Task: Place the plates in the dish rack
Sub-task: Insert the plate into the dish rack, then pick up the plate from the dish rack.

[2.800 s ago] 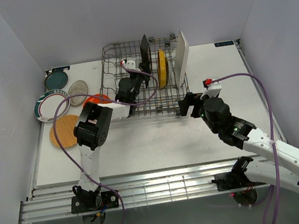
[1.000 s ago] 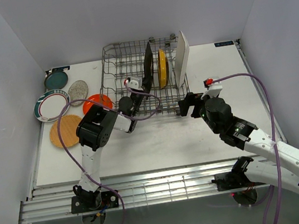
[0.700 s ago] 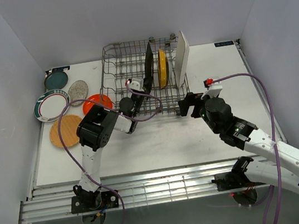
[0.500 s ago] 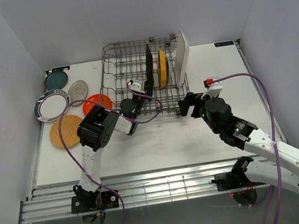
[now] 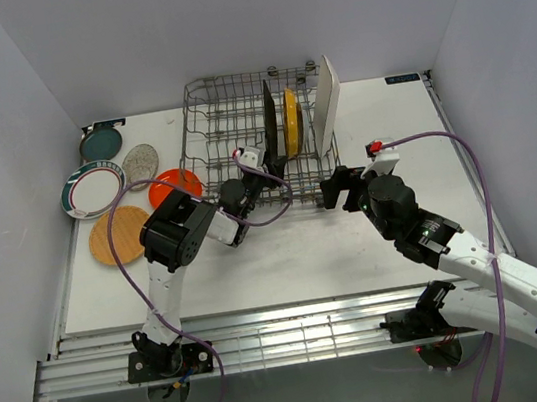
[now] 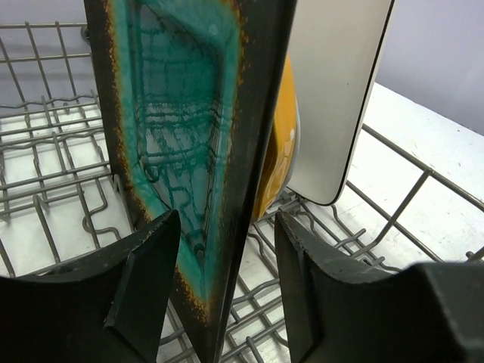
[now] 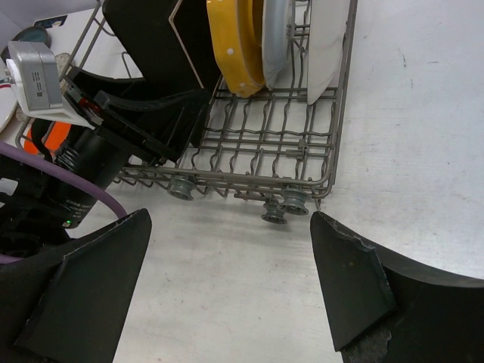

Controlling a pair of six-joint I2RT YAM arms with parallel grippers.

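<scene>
In the rack, square plate (image 6: 181, 113) half-hides yellow plate (image 6: 281, 144).

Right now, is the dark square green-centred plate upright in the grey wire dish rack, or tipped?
Upright: the plate stands on edge in the rack, beside the yellow plate; left gripper open around it.

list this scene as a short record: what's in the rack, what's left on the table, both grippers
in rack: dark green-centred square plate, yellow round plate, white rectangular plate, standing in grey wire dish rack
on table: teal plate, speckled grey plate, teal-rimmed white plate, orange plate, wood-tone plate
left gripper: open, astride that square plate
right gripper: open, empty
</scene>
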